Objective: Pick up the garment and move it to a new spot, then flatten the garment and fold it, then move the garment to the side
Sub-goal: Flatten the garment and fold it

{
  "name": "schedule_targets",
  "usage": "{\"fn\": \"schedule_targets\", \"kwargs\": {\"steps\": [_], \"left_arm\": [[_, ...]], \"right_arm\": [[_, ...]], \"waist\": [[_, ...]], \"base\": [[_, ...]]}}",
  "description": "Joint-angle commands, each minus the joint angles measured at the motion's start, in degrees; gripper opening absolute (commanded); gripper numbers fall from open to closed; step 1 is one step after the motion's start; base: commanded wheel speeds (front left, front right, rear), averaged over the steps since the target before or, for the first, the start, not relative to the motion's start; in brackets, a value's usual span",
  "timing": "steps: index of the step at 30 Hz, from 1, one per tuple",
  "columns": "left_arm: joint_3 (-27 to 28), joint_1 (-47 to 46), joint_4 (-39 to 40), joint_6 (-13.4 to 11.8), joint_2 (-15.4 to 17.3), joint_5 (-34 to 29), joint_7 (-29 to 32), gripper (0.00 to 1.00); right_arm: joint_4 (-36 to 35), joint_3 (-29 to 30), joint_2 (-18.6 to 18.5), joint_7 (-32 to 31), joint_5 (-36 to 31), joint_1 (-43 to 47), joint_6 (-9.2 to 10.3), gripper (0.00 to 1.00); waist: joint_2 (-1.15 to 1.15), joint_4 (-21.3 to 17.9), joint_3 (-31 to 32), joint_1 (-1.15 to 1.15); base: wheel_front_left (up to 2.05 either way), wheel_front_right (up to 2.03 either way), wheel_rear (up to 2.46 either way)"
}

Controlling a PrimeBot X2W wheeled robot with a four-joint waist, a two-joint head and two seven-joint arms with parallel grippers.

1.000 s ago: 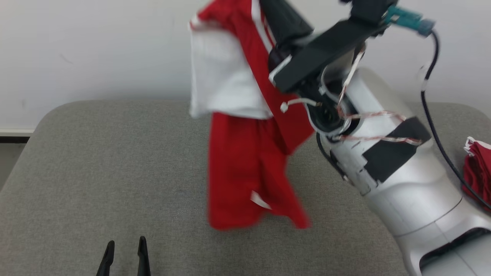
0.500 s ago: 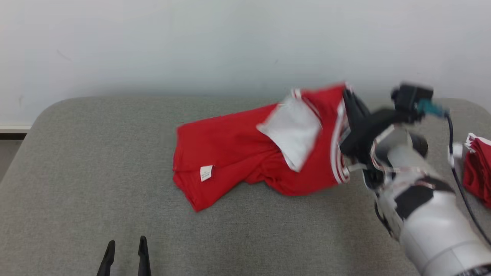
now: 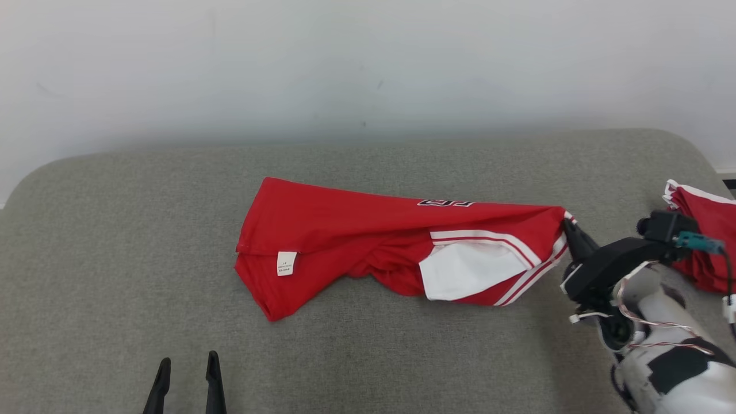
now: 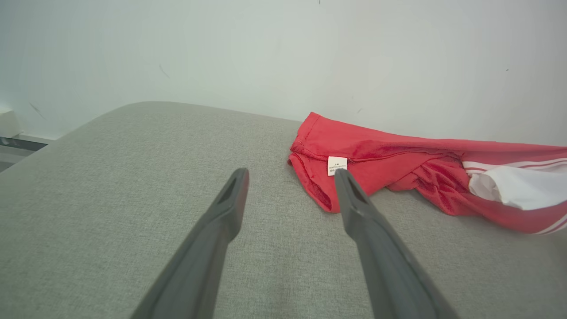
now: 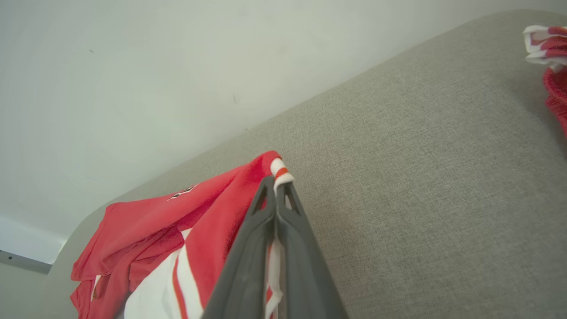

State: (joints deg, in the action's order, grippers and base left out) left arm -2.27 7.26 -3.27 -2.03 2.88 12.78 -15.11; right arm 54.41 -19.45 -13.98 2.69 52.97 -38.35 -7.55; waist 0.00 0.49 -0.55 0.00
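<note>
Shows, nearest at lower left, the left gripper (image 3: pixel 189 359) spread wide with nothing held, above the grey fabric table (image 3: pixel 115 259). Shows further out a red garment (image 3: pixel 356 230) with white stripes lying crumpled mid-table, its right end pinched in the closed right gripper (image 3: pixel 568 227). Shows another red bundle (image 3: pixel 704 230) at the table's right edge, a pale wall (image 3: pixel 368 69) behind
</note>
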Motion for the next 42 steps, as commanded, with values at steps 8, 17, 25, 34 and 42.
{"fn": "schedule_targets", "kwargs": {"steps": [8, 17, 25, 34, 42], "left_arm": [[-0.1, -0.6, -1.0, -0.3, 0.0, 0.4, 0.0, 1.00], [-0.3, -1.1, -1.5, 0.4, 0.0, 0.5, 0.0, 1.00], [-0.5, -1.4, -2.0, 1.0, 0.0, 0.1, 0.0, 1.00], [0.4, 0.1, -1.4, 1.3, 0.0, -0.3, 0.0, 1.00], [0.3, -0.1, -1.5, 1.1, 0.0, 0.0, 0.0, 1.00]], "right_arm": [[-24.2, 5.3, -8.3, -10.0, 1.4, 9.3, 0.14, 0.00], [-34.7, 22.0, -9.7, -21.0, -16.6, 22.1, 0.15, 0.00], [-36.4, 35.9, 2.2, -24.3, -45.1, 26.0, 0.15, 1.00], [-41.7, 33.3, 7.0, -25.9, -49.4, 26.7, 0.15, 1.00], [-39.6, 24.1, 6.0, -24.1, -47.9, 26.5, 0.15, 1.00]], "waist": [[0.00, -1.2, 0.9, 0.00], [0.00, -0.5, 0.8, 0.00], [0.00, 1.2, 0.7, 0.00], [0.00, 2.2, 1.3, 0.00], [0.00, 2.3, 1.5, 0.00]], "base": [[0.00, 0.00, 0.00], [0.00, 0.00, 0.00], [0.00, 0.00, 0.00], [0.00, 0.00, 0.00], [0.00, 0.00, 0.00]]}}
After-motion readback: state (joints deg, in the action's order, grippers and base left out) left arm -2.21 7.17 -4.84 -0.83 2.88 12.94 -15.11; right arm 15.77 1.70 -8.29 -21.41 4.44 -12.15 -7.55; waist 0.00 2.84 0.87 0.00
